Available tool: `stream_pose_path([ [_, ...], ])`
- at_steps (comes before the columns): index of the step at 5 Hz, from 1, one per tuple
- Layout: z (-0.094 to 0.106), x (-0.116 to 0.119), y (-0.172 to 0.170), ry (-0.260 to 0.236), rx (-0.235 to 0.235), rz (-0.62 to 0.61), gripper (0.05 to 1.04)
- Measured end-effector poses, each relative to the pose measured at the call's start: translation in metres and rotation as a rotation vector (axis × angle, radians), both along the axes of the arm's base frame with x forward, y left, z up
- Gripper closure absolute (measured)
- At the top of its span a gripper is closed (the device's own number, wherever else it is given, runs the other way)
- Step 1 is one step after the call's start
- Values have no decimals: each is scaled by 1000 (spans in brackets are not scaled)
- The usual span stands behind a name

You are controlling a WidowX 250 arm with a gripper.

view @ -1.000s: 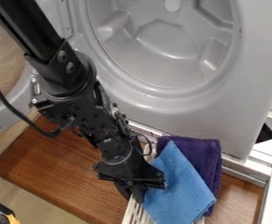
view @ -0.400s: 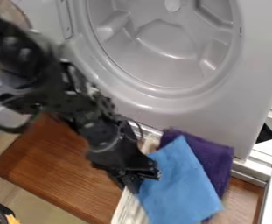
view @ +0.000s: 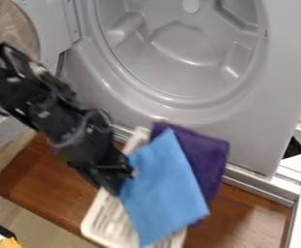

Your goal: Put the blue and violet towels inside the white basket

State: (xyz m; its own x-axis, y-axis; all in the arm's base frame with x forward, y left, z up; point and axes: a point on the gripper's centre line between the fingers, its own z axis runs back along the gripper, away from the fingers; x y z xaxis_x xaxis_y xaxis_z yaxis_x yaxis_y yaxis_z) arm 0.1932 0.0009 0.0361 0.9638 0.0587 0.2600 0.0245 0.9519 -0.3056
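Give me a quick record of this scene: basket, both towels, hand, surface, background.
basket: white, slatted, partly covered by towels
blue towel: draped across the basket
violet towel: partly under the blue one, on its right in view
hand: at the blue towel's left edge in view
surface: brown wooden board
background: grey machine front with round opening

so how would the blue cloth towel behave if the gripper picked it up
The flat blue cloth towel would likely hang floppy, since its lower corner already droops over the white slatted plastic basket. It looks thin, so probably light, and might drag the purple textured towel lying against it.
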Motion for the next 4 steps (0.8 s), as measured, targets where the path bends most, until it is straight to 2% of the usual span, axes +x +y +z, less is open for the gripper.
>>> stream_pose_path([
  [1,3,4,29,-27,8,-47,976],
  [2,-7,12,56,-17,-5,-85,976],
  [4,-35,27,81,22,10,-89,976],
])
